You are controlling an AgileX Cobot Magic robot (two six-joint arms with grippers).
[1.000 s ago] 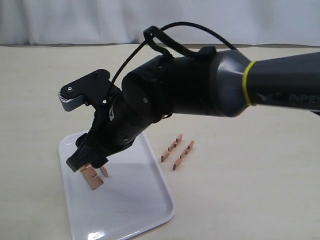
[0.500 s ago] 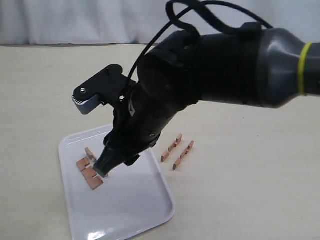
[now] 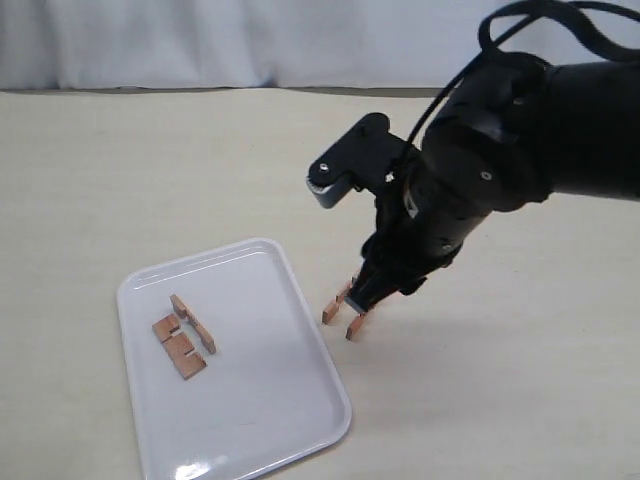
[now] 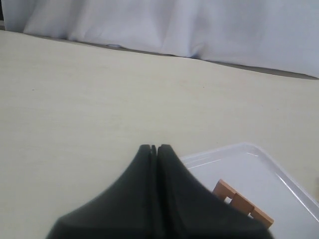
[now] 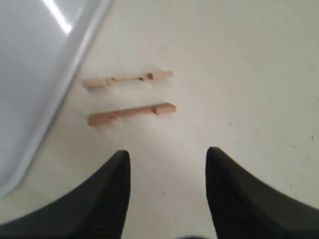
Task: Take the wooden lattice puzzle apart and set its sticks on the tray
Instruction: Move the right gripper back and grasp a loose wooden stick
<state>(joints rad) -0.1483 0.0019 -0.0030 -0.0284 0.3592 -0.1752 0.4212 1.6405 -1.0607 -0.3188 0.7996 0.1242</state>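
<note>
Two sticks (image 3: pixel 183 337) lie on the tray (image 3: pixel 260 420), touching each other, and two more sticks (image 5: pixel 130 94) lie side by side on the table (image 3: pixel 520 400) just beside the tray's rim, their far ends hidden in the exterior view behind the right gripper (image 3: pixel 366 297). Seen from its wrist, the right gripper (image 5: pixel 168 164) has its fingers (image 5: pixel 117 172) spread apart, near those table sticks and touching neither. The left gripper (image 4: pixel 154 148) has its fingers pressed together on nothing, blocking part of a stick on the tray beyond.
</note>
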